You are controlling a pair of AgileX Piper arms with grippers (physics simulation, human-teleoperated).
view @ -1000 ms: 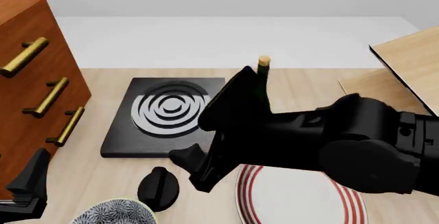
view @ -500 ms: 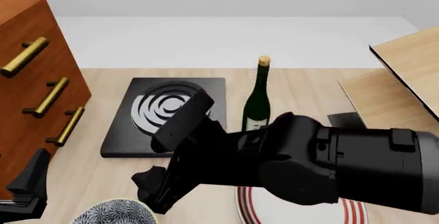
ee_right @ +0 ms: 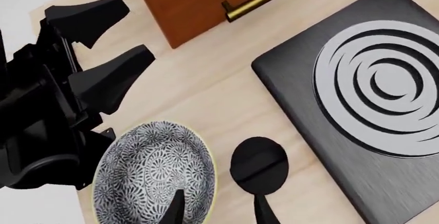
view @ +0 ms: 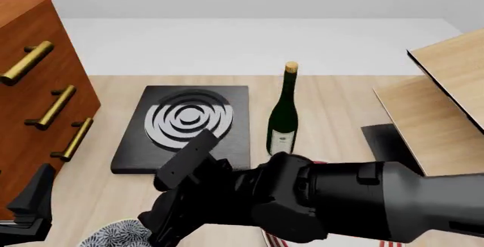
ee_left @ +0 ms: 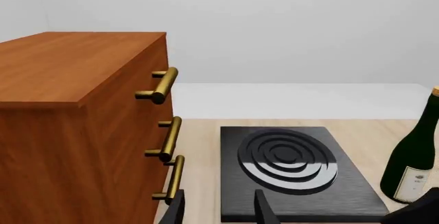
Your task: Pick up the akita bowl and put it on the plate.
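Note:
The akita bowl, patterned blue-grey and white with a pale rim, stands on the table at the near left; much of it, with its patterned inside, shows left of my right gripper in the front view. My right gripper is open just above it, one finger over the bowl's inside near the rim, the other outside toward a black knob. The plate is almost wholly covered by the right arm; a sliver of red rings shows. My left gripper is open and empty left of the bowl, its fingers apart.
A black stove with grey rings lies behind the bowl. A dark wine bottle stands to its right. A wooden drawer cabinet with brass handles fills the left. Pale wooden boards lean at the right.
My right arm has swung left and down from over the plate toward the bowl, now hiding the black knob and most of the plate. The left arm has stayed still.

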